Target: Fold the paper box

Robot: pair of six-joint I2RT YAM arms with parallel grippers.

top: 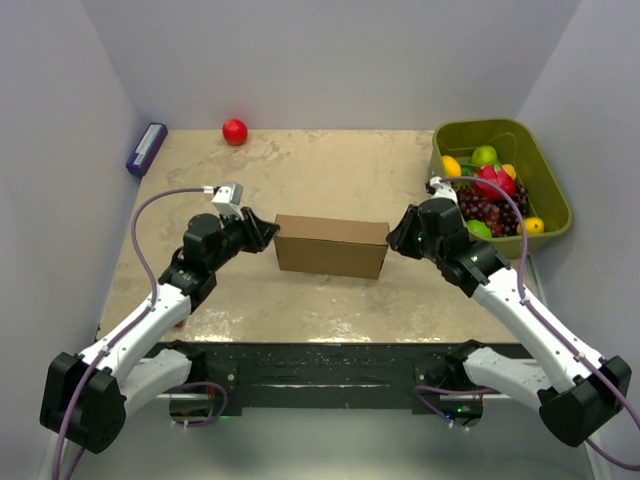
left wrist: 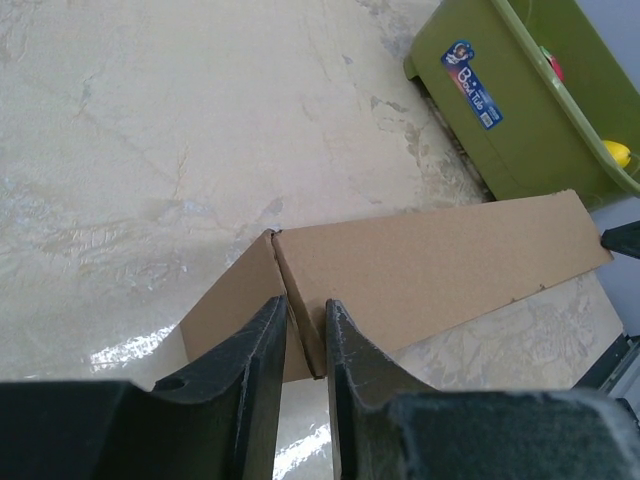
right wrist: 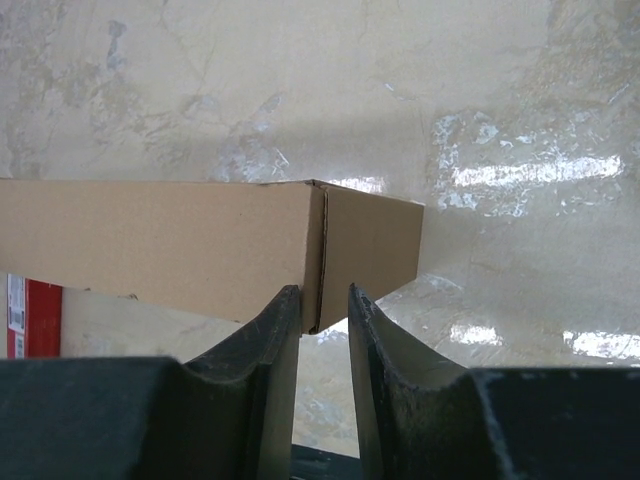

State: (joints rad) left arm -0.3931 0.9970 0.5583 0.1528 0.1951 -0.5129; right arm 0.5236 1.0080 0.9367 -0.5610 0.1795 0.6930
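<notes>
The paper box is a closed brown cardboard rectangle in the middle of the table, lying left to right between both arms. My left gripper is at its left end. In the left wrist view my left gripper is closed narrowly on the box's vertical corner edge. My right gripper is at the right end. In the right wrist view my right gripper straddles the box's corner edge. The left finger touches the cardboard. The box seems slightly off the table.
A green plastic bin of toy fruit stands at the back right, also in the left wrist view. A red ball lies at the back. A purple-blue object lies at the back left edge. White walls enclose the table.
</notes>
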